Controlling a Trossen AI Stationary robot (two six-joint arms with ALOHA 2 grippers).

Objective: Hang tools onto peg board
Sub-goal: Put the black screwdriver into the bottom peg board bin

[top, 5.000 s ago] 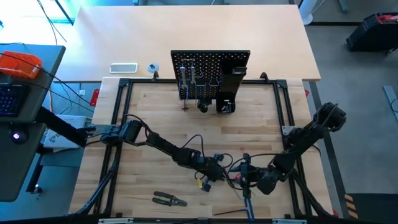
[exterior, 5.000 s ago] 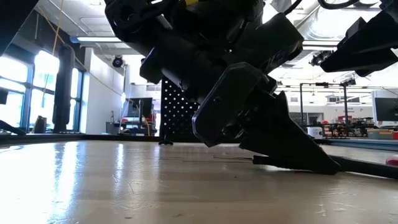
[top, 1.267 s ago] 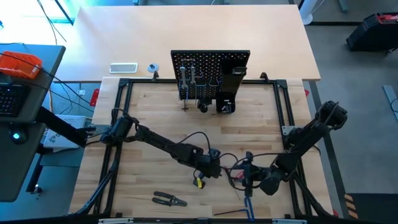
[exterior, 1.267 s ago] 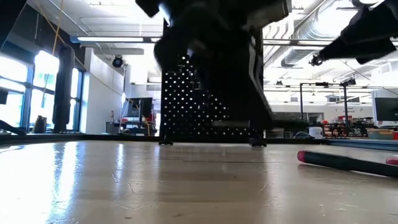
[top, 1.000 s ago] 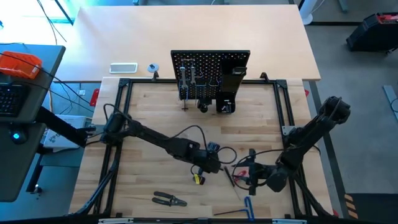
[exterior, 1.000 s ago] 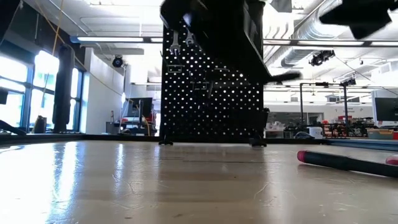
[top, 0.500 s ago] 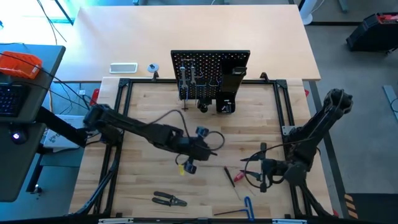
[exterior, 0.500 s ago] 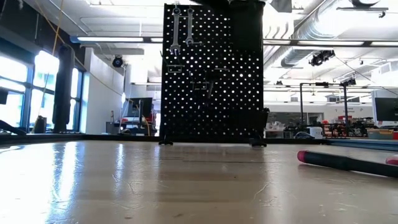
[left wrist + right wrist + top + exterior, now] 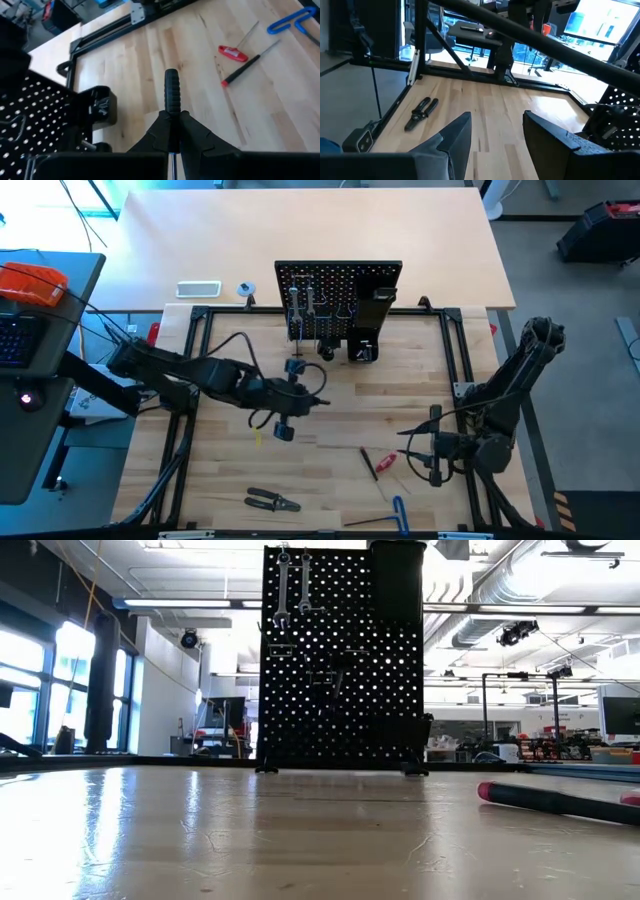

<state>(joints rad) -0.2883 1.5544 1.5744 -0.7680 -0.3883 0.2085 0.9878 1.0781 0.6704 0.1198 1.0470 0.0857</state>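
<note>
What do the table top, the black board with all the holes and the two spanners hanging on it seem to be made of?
Table top: pale wood in jointed strips, with visible grain and a slight sheen, probably sealed. Peg board: flat black panel with rows of punched holes; painted metal or plastic, the look leaves it open. Wrenches: bare silvery metal, bright against the board, likely steel.

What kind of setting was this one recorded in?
Probably a robotics lab or workshop: a wooden workbench in a black frame, a peg board holding wrenches, and exposed ceiling ducts behind.
</note>
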